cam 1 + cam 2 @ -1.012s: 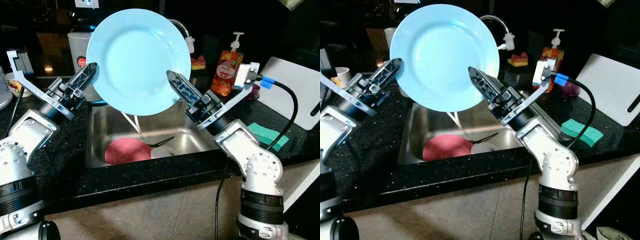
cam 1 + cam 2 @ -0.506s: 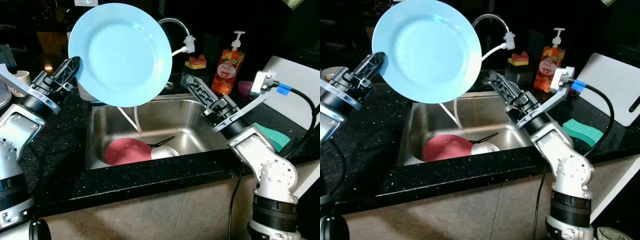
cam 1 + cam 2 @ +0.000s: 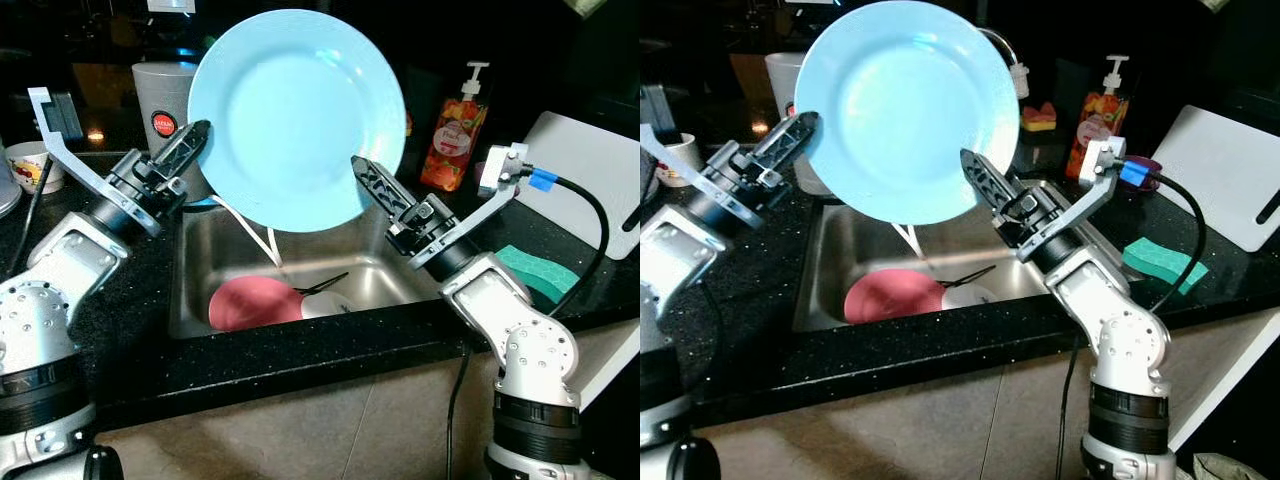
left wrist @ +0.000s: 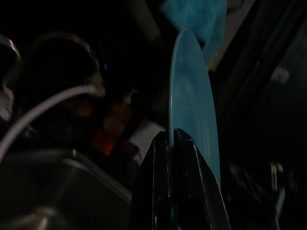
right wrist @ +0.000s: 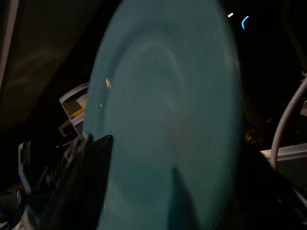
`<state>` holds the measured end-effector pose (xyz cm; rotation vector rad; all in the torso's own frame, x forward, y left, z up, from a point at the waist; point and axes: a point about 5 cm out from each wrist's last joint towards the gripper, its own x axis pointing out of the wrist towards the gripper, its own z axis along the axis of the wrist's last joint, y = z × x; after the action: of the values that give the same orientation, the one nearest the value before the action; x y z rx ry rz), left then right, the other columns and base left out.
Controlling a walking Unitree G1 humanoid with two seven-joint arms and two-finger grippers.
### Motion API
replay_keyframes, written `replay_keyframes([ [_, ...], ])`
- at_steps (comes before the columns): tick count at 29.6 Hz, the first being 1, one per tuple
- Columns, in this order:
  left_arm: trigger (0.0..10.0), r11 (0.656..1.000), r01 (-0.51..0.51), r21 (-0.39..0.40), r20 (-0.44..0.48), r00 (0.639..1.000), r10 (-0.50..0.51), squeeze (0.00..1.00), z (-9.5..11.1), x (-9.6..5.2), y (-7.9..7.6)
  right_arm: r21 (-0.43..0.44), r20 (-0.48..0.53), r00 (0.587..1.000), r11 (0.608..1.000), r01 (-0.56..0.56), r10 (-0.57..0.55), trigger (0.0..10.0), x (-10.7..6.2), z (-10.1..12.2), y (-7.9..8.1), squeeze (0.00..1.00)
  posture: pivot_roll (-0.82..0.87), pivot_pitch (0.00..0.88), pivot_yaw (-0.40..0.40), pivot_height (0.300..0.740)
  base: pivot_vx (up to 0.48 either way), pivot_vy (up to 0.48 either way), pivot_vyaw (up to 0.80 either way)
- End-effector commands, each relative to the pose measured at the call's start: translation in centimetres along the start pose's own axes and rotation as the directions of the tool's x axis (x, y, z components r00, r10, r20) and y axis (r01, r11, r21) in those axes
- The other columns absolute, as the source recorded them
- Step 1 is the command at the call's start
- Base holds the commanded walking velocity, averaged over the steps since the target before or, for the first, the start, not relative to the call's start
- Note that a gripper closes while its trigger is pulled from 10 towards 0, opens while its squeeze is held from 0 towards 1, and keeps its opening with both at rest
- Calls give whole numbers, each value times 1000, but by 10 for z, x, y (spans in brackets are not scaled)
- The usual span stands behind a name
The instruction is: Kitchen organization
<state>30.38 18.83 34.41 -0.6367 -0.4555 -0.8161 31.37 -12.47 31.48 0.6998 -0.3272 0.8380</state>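
Note:
A large light blue plate (image 3: 295,115) stands upright in the air over the steel sink (image 3: 190,290). My left gripper (image 3: 195,135) is shut on its left rim; in the left wrist view both fingers (image 4: 165,153) pinch the plate's edge (image 4: 192,100). My right gripper (image 3: 358,165) reaches up from the right, its tip at the plate's lower right rim. In the right wrist view its fingers (image 5: 81,182) stand apart, open, with the plate's face (image 5: 168,105) between them. A pink plate (image 3: 255,300) and a white bowl (image 3: 325,303) lie in the sink.
An orange soap bottle (image 3: 455,140), a green sponge (image 3: 535,268) and a white cutting board (image 3: 590,180) are on the black counter to the right. A grey container (image 3: 160,100) and a cup (image 3: 25,165) stand at back left. A white hose (image 3: 250,235) hangs into the sink.
Half a second ago the plate was farther left and my right gripper was apart from it. The plate has swung back right and the right gripper has returned to its rim.

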Motion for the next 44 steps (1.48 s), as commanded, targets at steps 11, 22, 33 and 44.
replay_keyframes([
  [11, 10000, 992, -84, 98, -80, 992, 92, 0, -20, 0, 7, 1, 31, 998, 998, 63, -63, 0, 5, 5, -9, 0, 99, 64, -60, 740, 0, 0, 0],
  [22, 10000, 972, -174, 159, -22, 984, 179, 1000, -13, 0, 16, -1, 30, 993, 994, 110, -110, 0, 5, 6, -18, 0, 101, 57, -53, 740, 0, 0, 0],
  [33, 10000, 933, -307, 190, 117, 950, 289, 0, 28, -35, 33, -44, 143, 937, 944, 326, -317, 10000, -4, 31, -53, 0, 119, 62, -48, 740, 0, 0, 0],
  [44, 10000, 766, -551, 333, 105, 829, 550, 0, 16, -47, 61, -239, 37, 700, 674, 699, -713, 10000, -5, -8, -119, 0, 156, 42, -85, 740, 0, 0, 0],
])
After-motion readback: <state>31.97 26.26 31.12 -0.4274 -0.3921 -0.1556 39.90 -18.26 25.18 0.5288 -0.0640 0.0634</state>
